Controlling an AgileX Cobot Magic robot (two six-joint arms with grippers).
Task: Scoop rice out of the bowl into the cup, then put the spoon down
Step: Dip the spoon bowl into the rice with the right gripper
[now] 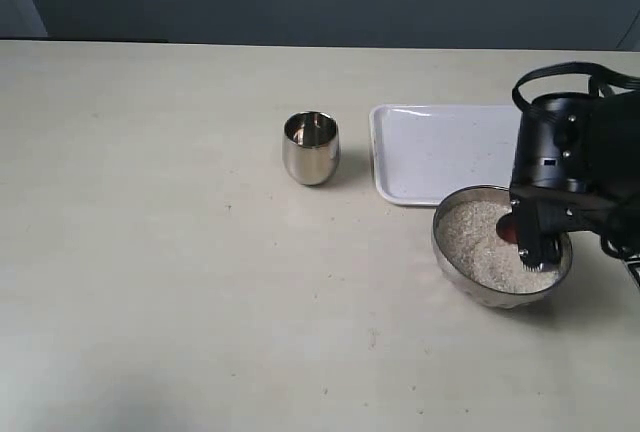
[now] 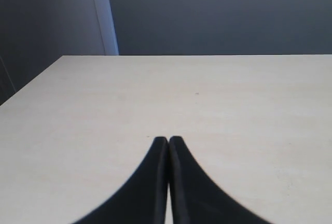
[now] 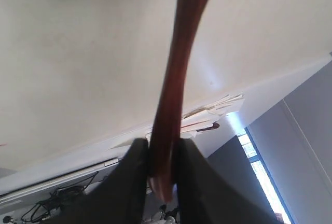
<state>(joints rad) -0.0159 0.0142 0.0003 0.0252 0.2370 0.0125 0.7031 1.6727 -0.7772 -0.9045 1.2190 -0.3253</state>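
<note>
In the exterior view, one cup stood on the table, well apart from the one bowl, which lay just in front of a single white tray. The right gripper hung over the rice with the one spoon dipped toward it. No grains showed in the cup, so I judged the scooping barely begun; carrying, pouring and setting the spoon down remained.

In the left wrist view, the left gripper was closed on nothing above the bare table.

In the right wrist view, the fingers clamped the spoon's handle.
</note>
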